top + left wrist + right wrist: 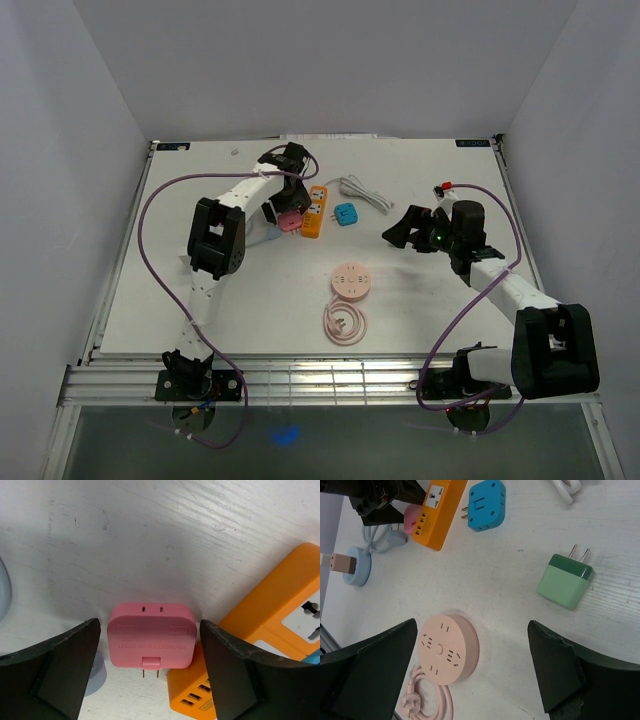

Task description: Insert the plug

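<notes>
A pink plug (151, 635) lies flat on the white table with its two prongs pointing toward the wrist camera. My left gripper (150, 650) is open and straddles it, one finger on each side with a narrow gap to the plug. The orange power strip (280, 615) lies close to the plug's right side. From above, the pink plug (290, 222) shows beside the orange strip (314, 211), under the left gripper (285, 203). My right gripper (400, 232) hangs open and holds nothing. In its wrist view it is above a round pink socket (447, 647), with a green plug (565, 582) nearby.
A blue adapter (345, 215) lies right of the orange strip, with a white cable (365, 190) behind it. The round socket's coiled pink cord (345, 323) lies toward the near edge. A pale blue round socket (357, 570) with its cable sits left of the pink plug.
</notes>
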`<state>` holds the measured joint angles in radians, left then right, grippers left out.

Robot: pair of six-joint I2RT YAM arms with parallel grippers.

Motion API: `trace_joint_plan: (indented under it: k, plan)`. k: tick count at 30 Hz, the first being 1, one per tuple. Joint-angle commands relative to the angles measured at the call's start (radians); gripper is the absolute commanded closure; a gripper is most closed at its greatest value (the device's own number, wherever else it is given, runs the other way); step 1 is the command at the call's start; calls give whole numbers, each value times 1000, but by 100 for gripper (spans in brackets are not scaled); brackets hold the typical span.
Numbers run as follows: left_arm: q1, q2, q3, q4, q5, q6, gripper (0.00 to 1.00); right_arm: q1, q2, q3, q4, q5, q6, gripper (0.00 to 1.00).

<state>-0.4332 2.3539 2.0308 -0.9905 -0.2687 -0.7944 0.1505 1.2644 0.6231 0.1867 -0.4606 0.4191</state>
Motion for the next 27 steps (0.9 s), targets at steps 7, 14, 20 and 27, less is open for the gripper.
trace_joint_plan:
  k: [7, 14, 20, 27]
  plan:
    - [4, -11, 14, 1, 16, 1, 25, -8, -25, -10, 43, -24, 3, 4]
    - [2, -80, -43, 30, 26, 1, 36, -8, -17, -13, 51, -41, 1, 4]
    - [1, -221, -145, 137, 20, 47, 37, -8, 0, 0, 62, -110, -26, 5]
    - [-4, -452, -392, 378, 117, 135, 40, -8, 47, 38, 60, -177, -36, 7]
